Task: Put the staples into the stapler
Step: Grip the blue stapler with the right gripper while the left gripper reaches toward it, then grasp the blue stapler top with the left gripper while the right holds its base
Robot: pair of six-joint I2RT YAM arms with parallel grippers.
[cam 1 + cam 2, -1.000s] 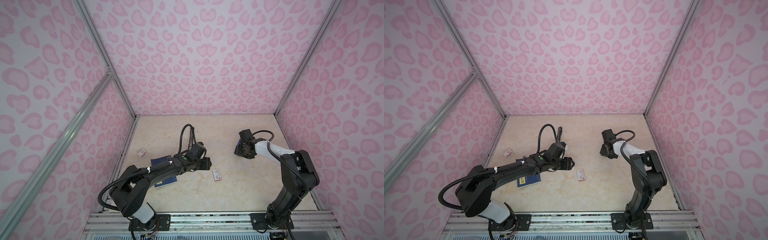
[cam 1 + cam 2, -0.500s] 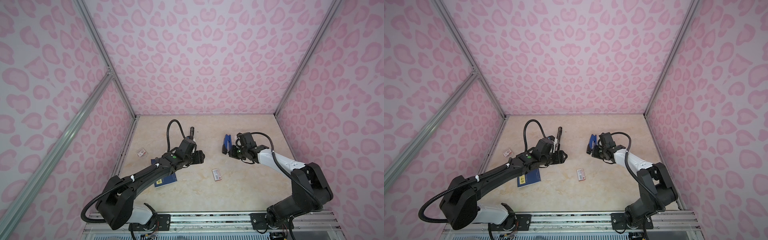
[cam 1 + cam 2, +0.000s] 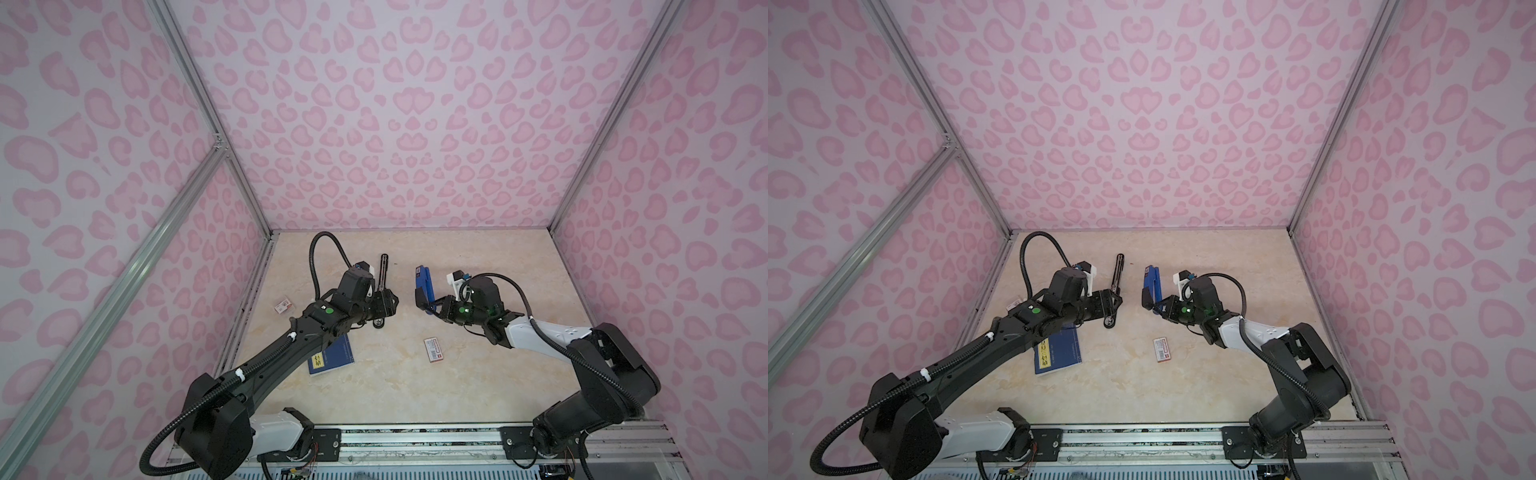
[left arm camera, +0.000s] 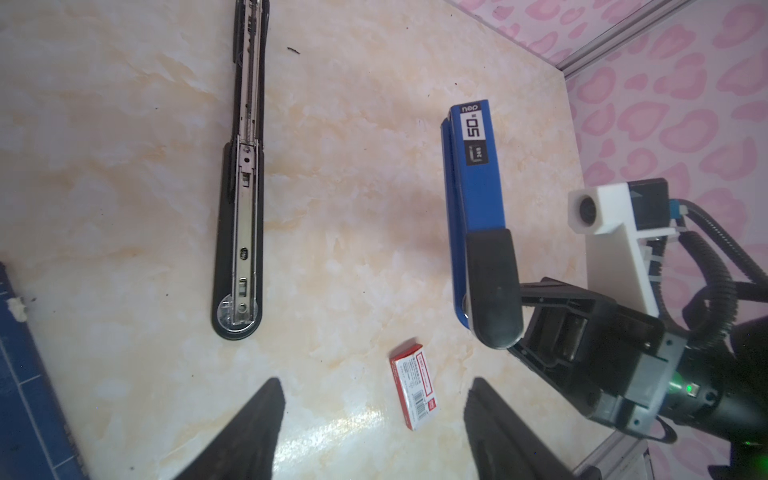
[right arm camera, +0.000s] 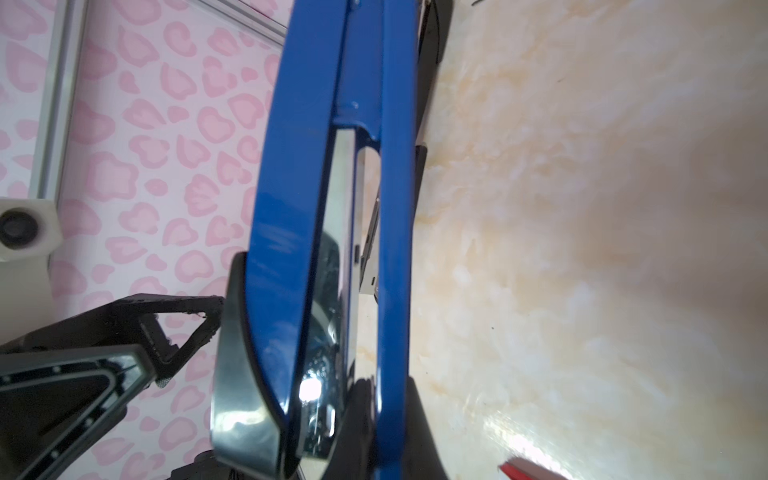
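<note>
Scanning from the left wall: small white-and-red packet [image 3: 284,306] flat on the tabletop [image 3: 395,395], too small to read. Next, a blue notebook [image 3: 334,359], partly hidden by the left arm [image 3: 270,365]. Past it, the left gripper [image 3: 388,305], claw spread wide and gripping nothing; from its own wrist camera, two black fingers [image 4: 257,428] far apart over bare table. Close ahead of those tips but apart from them, the black stapler [image 4: 222,249], folded open flat, silver magazine rail [image 4: 245,232] facing up, touched by neither claw. Near the middle, toward the front edge, a white-and-red barcoded box [image 3: 433,350] lying alone. Right of centre, the blue stapler [image 3: 424,282], turned on its edge, black-capped end pinched tight in the right gripper [image 3: 434,305], claw nearly closed around it. Raised off the table. Staples too small to make out in these views.
</note>
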